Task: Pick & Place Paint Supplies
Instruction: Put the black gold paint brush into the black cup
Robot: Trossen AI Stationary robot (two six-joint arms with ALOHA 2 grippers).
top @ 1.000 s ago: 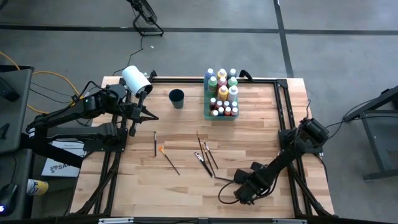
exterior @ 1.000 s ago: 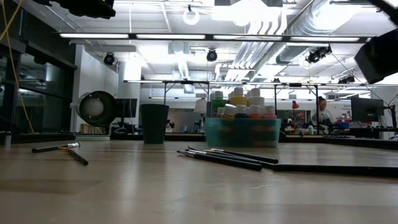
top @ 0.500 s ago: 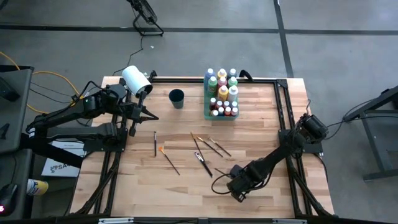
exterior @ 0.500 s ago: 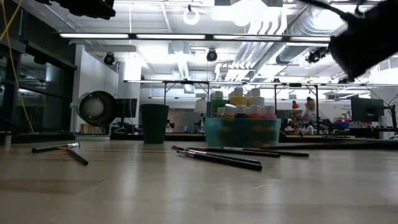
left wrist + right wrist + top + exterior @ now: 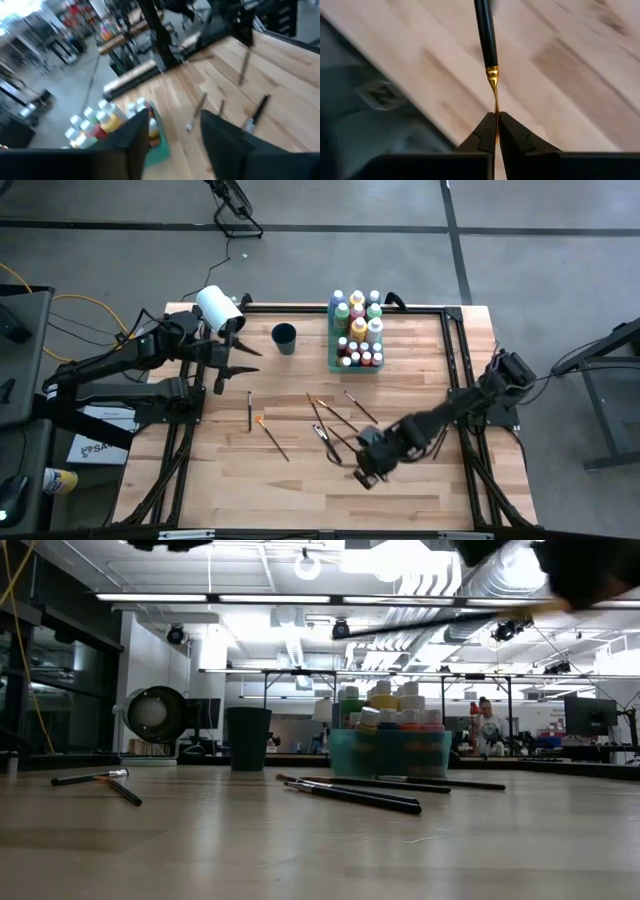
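Small paint bottles [image 5: 357, 330] with white caps stand in a green tray [image 5: 333, 352] at the table's far middle. Several dark-handled paintbrushes [image 5: 340, 416] lie flat on the wood in the middle, and others [image 5: 249, 411] lie to their left. My right gripper [image 5: 362, 471], near the table's front middle, is shut on one brush [image 5: 485, 35], which shows raised above the table in the low view [image 5: 440, 624]. My left gripper [image 5: 247, 360] hovers open at the far left, between the white roll and the brushes, with nothing between its fingers [image 5: 135, 135]. My right gripper pinches the brush's thin tip [image 5: 496, 111], just past the gold ferrule [image 5: 492, 75], between its two fingertips. The fingers lie along the brush, whose dark handle points straight away from them. The brush is lifted clear of the table.
A dark cup [image 5: 284, 337] stands left of the tray, and a large white roll [image 5: 218, 308] sits at the far left corner. A black frame rail [image 5: 455, 360] runs along the table's right side. Bare wood lies along the near edge.
My right gripper has shut on a brush's tip, then moved toward the table's left and far edges and upward, lifting that brush clear. The loose brushes in the middle have spread apart, one sliding toward the right. My left gripper has opened.
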